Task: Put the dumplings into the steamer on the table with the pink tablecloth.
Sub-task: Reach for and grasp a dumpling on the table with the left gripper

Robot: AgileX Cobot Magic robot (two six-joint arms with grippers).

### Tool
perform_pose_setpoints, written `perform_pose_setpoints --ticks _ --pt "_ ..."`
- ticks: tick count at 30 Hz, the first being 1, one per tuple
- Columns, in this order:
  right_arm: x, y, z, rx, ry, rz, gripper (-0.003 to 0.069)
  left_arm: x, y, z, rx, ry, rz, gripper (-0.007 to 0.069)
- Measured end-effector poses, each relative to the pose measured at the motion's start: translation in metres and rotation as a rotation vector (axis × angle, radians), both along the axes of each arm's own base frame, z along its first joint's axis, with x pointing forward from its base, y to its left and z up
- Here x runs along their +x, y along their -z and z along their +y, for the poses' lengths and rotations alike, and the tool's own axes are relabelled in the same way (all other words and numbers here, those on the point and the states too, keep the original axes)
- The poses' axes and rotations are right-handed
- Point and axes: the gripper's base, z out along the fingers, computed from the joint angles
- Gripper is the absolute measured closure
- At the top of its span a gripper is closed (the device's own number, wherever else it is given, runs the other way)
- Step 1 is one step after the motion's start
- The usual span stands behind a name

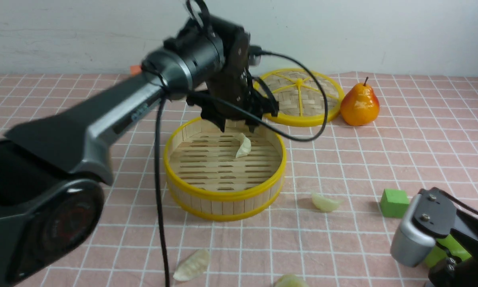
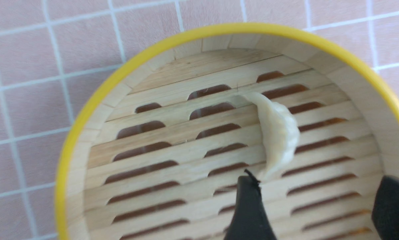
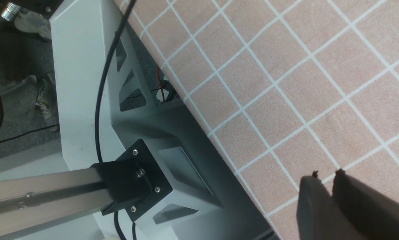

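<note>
One pale, pleated crescent dumpling (image 1: pixel 243 145) lies on the slatted floor of the steamer (image 1: pixel 223 196), toward 2 o'clock. Three more dumplings (image 1: pixel 325 202) rest on the gridded pink tablecloth (image 1: pixel 422 151) covering the bench (image 1: pixel 63 87), at 4, 5 and 7 o'clock. Left gripper (image 1: pixel 239 126): jaws apart above the steamer. Right gripper (image 3: pixel 326 175): slightly open, empty. Arm lettering (image 1: pixel 140 114) illegible. White wall (image 1: pixel 382 32) behind.

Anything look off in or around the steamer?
Only the dumpling in the steamer: it appears to stand on edge rather than lying flat, just under the open left end effector. Nothing looks spilled or damaged.
</note>
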Motion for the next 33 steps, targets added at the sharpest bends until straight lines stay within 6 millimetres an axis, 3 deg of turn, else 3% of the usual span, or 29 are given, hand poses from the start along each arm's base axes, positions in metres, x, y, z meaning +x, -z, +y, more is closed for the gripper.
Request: perform_pose_setpoints --ticks 1,2,3,5,7,11,14,17,18,19,22,23,24,33 --pt "0.000 0.000 0.000 0.000 0.000 0.000 0.0570 0.000 0.000 0.001 0.003 0.001 0.006 0.0157" --pt "0.000 0.000 0.000 0.000 0.002 -0.004 0.0568 -0.014 -0.029 0.008 -0.007 0.018 -0.011 0.0157" --pt "0.001 0.000 0.000 0.002 0.006 -0.009 0.0566 -0.024 -0.046 0.012 -0.013 0.035 -0.016 0.0157" --pt "0.002 0.000 0.000 0.003 0.009 -0.015 0.0566 -0.035 -0.065 0.017 -0.028 0.050 -0.032 0.0158" --pt "0.003 0.000 0.000 0.007 0.017 -0.028 0.0564 -0.059 -0.091 0.024 -0.032 0.096 -0.064 0.0158" --pt "0.005 -0.001 0.001 0.012 0.029 -0.046 0.0561 -0.100 -0.100 0.035 0.005 0.149 -0.026 0.0158" --pt "0.006 -0.001 0.001 0.014 0.031 -0.060 0.0557 -0.122 -0.083 0.045 0.042 0.160 0.050 0.0158" --pt "0.006 -0.001 0.001 0.016 0.028 -0.066 0.0554 -0.138 -0.055 0.055 0.095 0.162 0.150 0.0158" --pt "0.006 -0.001 0.001 0.019 0.026 -0.067 0.0553 -0.144 -0.038 0.060 0.129 0.169 0.205 0.0158" --pt "0.006 -0.001 0.002 0.023 0.027 -0.067 0.0553 -0.147 -0.033 0.061 0.140 0.174 0.221 0.0158" --pt "0.006 -0.003 0.004 0.055 0.035 -0.062 0.0551 -0.162 0.016 0.069 0.210 0.225 0.364 0.0158" --pt "0.006 -0.003 0.004 0.057 0.036 -0.062 0.0551 -0.162 0.018 0.069 0.212 0.228 0.365 0.0158" --pt "0.007 -0.005 0.005 0.075 0.044 -0.061 0.0550 -0.165 0.033 0.068 0.203 0.260 0.370 0.0158" --pt "0.008 -0.006 0.007 0.097 0.062 -0.069 0.0543 -0.153 0.073 0.055 0.191 0.445 0.291 0.0158"
